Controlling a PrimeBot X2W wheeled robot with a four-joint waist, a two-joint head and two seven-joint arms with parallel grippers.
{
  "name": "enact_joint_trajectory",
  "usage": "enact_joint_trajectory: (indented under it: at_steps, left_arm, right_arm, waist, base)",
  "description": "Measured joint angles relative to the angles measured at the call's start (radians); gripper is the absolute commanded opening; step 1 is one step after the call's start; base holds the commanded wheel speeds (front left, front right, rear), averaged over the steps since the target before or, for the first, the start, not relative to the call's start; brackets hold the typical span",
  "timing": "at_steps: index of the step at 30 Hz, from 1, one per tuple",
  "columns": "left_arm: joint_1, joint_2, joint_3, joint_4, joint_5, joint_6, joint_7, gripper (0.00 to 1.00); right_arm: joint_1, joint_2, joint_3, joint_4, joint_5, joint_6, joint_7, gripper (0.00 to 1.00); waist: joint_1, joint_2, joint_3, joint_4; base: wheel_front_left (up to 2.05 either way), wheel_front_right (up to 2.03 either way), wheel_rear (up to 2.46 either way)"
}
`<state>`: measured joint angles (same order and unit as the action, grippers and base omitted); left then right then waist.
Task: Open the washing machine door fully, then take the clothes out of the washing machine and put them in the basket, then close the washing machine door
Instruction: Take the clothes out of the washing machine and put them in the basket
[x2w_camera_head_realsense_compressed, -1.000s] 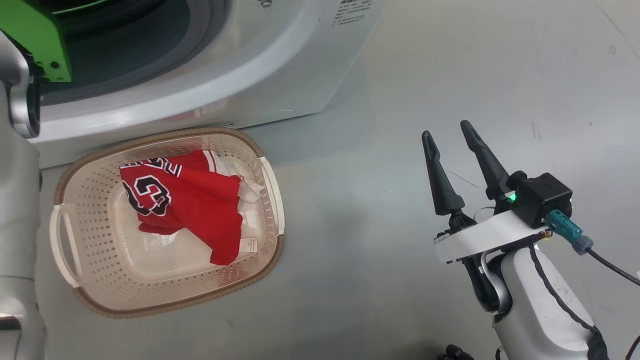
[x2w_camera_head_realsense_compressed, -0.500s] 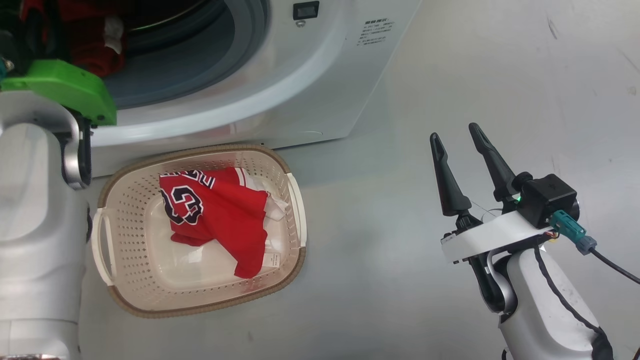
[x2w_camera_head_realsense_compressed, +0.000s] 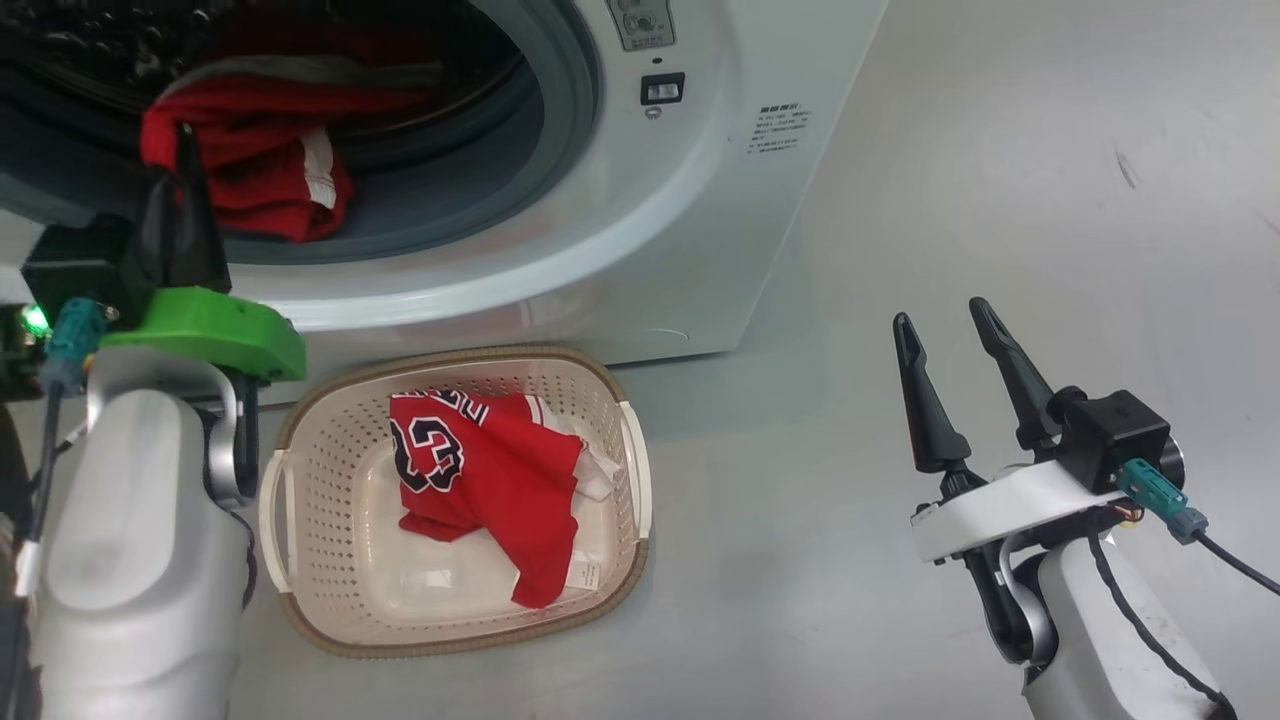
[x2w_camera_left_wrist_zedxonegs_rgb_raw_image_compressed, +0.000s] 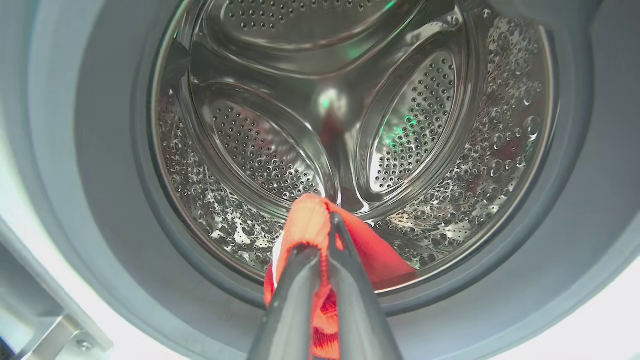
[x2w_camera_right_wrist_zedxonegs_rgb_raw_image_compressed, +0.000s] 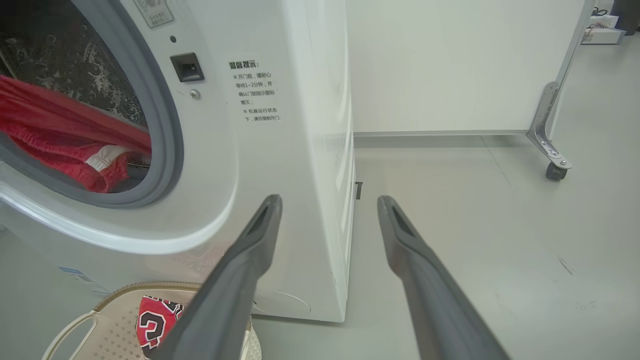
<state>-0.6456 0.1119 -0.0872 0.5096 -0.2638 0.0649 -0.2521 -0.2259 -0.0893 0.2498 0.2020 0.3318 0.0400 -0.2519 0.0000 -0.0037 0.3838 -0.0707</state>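
1. We log left gripper (x2w_camera_left_wrist_zedxonegs_rgb_raw_image_compressed: 322, 235) extended into the washing machine (x2w_camera_head_realsense_compressed: 700, 240), clamped on red clothes (x2w_camera_left_wrist_zedxonegs_rgb_raw_image_compressed: 306, 220) at the drum's (x2w_camera_left_wrist_zedxonegs_rgb_raw_image_compressed: 250, 150) front lip.
2. Right gripper (x2w_camera_head_realsense_compressed: 942, 318) over floor (x2w_camera_head_realsense_compressed: 1000, 150), fingers parted, empty.
3. Jersey (x2w_camera_head_realsense_compressed: 480, 470) in basket (x2w_camera_head_realsense_compressed: 330, 470).

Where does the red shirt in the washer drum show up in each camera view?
Head view: red shirt at the upper left.
Left wrist view: red shirt at the bottom centre, pinched by the left end effector.
Right wrist view: red shirt at the left edge.
Shared landmark: grey door seal around it.
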Motion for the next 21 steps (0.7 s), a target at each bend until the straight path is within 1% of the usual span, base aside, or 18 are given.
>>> enact_joint_trajectory:
  at_steps: [7,11,14,21]
  left_arm:
    - [0.132,-0.034,-0.012,-0.091,0.0,0.0,0.0,0.0]
    - [0.198,-0.034,-0.014,-0.154,0.001,0.0,0.0,0.0]
    - [0.239,-0.034,-0.015,-0.245,0.008,0.0,0.0,0.0]
    - [0.33,-0.033,-0.009,-0.358,0.01,0.002,0.0,0.0]
  right_arm:
    - [0.043,-0.009,-0.007,0.01,0.0,-0.007,0.0,1.0]
    - [0.068,-0.01,-0.006,0.011,0.0,-0.008,0.0,1.0]
    - [0.088,-0.017,-0.006,0.011,0.0,-0.009,0.0,1.0]
    - [0.1,-0.015,0.012,-0.001,0.0,-0.009,0.006,1.0]
  waist:
    - [0.0,0.0,-0.067,0.033]
    - [-0.0001,0.0,-0.104,0.053]
    - [-0.0001,0.0,-0.136,0.072]
    - [-0.0001,0.0,-0.179,0.091]
  base:
    - [0.0,0.0,0.0]
    - [0.0,0.0,0.0]
    - [0.0,0.0,0.0]
    - [0.0,0.0,0.0]
